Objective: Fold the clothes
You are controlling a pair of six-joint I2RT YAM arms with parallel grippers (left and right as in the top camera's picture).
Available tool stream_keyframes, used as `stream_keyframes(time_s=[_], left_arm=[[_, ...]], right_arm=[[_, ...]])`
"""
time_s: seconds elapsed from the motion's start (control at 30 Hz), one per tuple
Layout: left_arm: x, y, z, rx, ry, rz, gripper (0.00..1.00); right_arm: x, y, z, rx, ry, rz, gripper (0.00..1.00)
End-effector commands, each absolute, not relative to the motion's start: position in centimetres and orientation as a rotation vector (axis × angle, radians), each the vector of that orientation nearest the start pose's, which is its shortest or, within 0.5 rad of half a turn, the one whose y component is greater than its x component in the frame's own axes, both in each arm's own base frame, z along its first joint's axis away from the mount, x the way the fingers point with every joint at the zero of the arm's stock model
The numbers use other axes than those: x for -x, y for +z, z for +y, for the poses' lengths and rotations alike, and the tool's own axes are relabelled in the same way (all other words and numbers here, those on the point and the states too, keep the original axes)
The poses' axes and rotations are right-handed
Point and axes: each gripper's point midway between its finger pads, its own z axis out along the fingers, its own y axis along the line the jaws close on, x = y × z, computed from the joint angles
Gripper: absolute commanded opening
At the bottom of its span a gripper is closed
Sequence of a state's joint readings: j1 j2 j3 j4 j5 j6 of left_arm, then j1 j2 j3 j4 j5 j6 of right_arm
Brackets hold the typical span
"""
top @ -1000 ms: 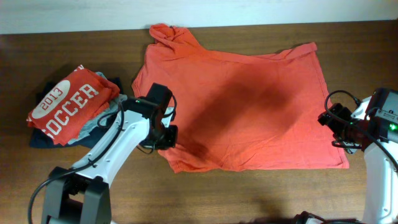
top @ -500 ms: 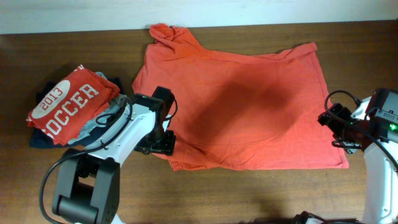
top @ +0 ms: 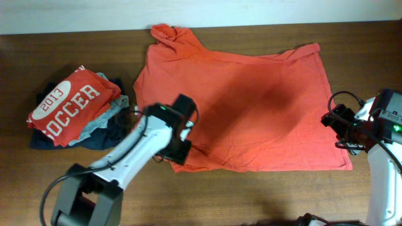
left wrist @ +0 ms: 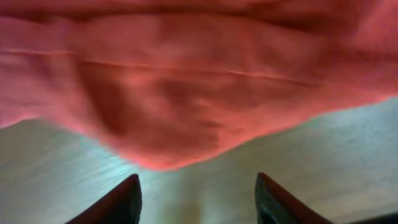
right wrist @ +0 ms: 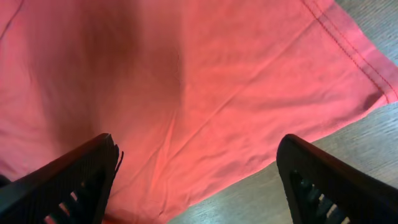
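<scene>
Two grippers work at the near side of the table, one at each side of the orange shirt. The left gripper is low at the shirt's near left corner. In its own camera its jaws are spread, and a soft lump of cloth sits just in front of them, not yet between them. I think it is there to grab that corner, because a fold starts from a corner.

The right gripper hangs over the shirt's right edge. Its jaws are spread wide too, with flat cloth under them and nothing pinched. It may be there so both sides can be lifted together.

The orange shirt lies spread out in the middle of the table, mostly flat with a few wrinkles. No print shows, so the plain side is up. The folding looks not yet begun. At the far left end, one part is bunched up.

Off to the left, a red shirt with white letters lies on a pile of grey and dark blue clothes, out of the way.
</scene>
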State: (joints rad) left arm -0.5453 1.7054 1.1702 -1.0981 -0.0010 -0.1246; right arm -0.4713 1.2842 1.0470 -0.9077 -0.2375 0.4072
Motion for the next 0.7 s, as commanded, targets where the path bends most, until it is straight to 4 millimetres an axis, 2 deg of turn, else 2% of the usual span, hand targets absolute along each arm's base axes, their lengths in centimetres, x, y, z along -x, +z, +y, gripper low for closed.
stream_keyframes(time_s=[0.0,0.3,0.43,0.53,0.67], left_arm=[[-22.5,4.2,-15.0,-0.772,0.04,3.116,0.61],[-21.9,1.0,-14.7,-0.812,0.018,3.077,0.63],[-22.1,0.5,-14.8,-0.835,0.004,3.05,0.63],[-21.6,0.6,-15.1,-0.847,-0.036,3.069,0.64],[-20.4,0.7,-15.5,-0.875,-0.078,3.099,0.53]], right_arm=[[-28.6,15.0,-9.9,-1.058,0.292,2.471,0.83],[-28.7,15.0,-9.9,-1.056,0.292,2.468,0.83],[-28.6,15.0,-9.9,-1.056,0.293,2.469,0.83],[-28.6,15.0,-9.9,-1.057,0.292,2.469,0.83],[-28.6,15.0,-9.9,-1.057,0.292,2.469,0.83]])
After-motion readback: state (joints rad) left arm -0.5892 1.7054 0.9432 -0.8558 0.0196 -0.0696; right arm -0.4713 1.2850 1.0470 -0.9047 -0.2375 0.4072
